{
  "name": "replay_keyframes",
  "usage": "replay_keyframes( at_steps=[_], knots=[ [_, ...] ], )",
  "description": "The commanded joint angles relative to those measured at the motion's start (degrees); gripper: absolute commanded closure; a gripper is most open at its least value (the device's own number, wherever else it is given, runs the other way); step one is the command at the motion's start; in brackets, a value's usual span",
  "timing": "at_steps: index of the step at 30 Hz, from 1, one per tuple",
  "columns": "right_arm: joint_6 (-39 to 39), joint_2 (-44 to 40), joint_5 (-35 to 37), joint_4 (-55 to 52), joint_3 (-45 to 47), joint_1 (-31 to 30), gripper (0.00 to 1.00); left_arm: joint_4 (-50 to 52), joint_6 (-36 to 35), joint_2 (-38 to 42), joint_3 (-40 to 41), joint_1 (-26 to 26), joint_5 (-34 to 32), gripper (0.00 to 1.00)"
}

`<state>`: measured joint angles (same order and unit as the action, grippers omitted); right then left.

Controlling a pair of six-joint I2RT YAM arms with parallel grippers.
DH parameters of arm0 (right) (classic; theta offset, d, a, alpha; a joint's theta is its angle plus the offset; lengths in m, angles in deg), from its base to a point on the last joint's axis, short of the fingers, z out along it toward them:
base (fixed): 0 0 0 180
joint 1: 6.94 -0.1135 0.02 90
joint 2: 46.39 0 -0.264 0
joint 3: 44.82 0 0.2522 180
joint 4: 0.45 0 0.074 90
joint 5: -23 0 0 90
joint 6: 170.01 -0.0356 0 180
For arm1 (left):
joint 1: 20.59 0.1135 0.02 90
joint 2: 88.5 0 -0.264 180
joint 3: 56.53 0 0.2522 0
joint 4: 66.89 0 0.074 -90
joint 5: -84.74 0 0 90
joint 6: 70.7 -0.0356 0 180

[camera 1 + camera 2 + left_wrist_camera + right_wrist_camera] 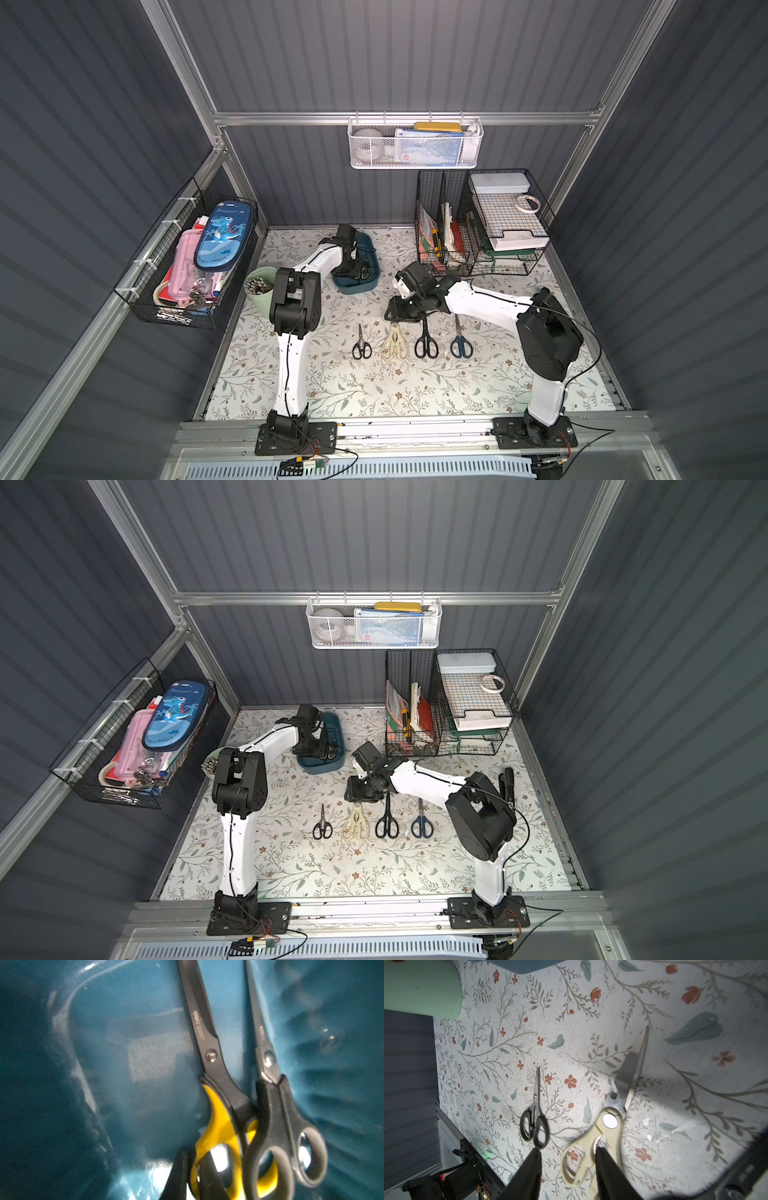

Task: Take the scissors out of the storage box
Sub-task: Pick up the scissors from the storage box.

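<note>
Only my left wrist view looks inside the storage box (124, 1047). The yellow-and-black scissors (218, 1126) and a black pair with grey-lined loops (278, 1118) lie side by side against one wall, touching at the handles. Their blades are closed and run away from the camera, handles nearest it. The left gripper (193, 1161) is narrow, one finger outside a yellow loop and one through it, pinching that handle. In both top views the arm hides most of this; I make out only handle loops at the box's near end.

The top views give me the row on the worktop (374, 386), well apart from the box: small black scissors (361, 347), cream-white scissors (395, 345), black scissors (426, 343), dark blue scissors (460, 343). Their long axes are roughly parallel, blades toward the back wall and handles toward the arm bases. My right wrist view catches only the first two and part of the third. The right gripper (568, 1149) is partly open above the cream-white handle, holding nothing.
</note>
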<state>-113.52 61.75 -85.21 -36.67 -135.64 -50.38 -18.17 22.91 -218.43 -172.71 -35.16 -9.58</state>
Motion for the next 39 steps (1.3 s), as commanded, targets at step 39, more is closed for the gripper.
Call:
replay_keyframes(
  at_steps=[39],
  knots=[
    [6.27,7.23,-1.78,1.19,-26.22,7.39,0.36,-5.31,-5.74,31.42,15.57,-3.98,14.81,1.0]
  ],
)
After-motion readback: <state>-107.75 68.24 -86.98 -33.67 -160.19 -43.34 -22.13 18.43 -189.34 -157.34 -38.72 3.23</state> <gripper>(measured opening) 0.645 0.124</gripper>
